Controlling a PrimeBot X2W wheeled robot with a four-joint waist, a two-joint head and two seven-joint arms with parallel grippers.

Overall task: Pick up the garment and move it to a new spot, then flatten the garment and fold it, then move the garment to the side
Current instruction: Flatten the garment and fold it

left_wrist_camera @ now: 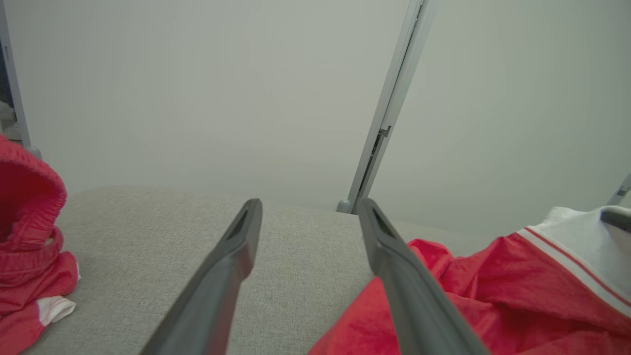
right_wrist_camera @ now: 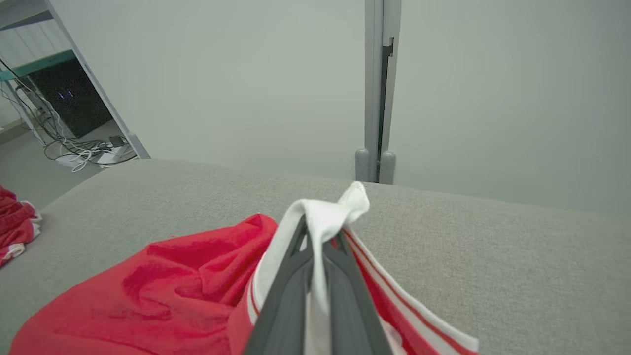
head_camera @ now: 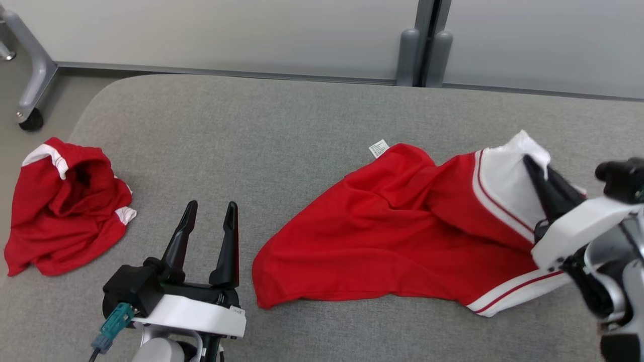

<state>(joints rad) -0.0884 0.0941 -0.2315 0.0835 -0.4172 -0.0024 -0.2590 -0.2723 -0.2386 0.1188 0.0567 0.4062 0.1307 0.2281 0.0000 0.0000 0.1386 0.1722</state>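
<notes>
Right gripper (head_camera: pixel 534 167) pinches the garment (head_camera: pixel 402 236) to spread it flat.
The garment lies crumpled on the desk (head_camera: pixel 276 125), centre-right, its long axis running near-left to far-right and its white-trimmed end pointing right. The right fingers are clamped on that white edge; the left gripper (head_camera: pixel 211 207) waits with fingers wide. Next is probably letting go of the white edge.

The garment (head_camera: pixel 382 236) is soft red cloth with a faint sheen, creased. Its white panel (head_camera: pixel 503 181) is matt, edged with striped trim. The second red garment (head_camera: pixel 65 206) looks like the same cloth. Grey woven fabric, coarse-grained and matt, covers the counter (head_camera: pixel 282 125). The left pincer (head_camera: pixel 211 207) and right pincer (head_camera: pixel 533 166) have smooth, matt dark plastic fingers; the left wrist shell (head_camera: pixel 191 314) is glossy white plastic. The wall panels (head_camera: pixel 201 30) are smooth and matt.
</notes>
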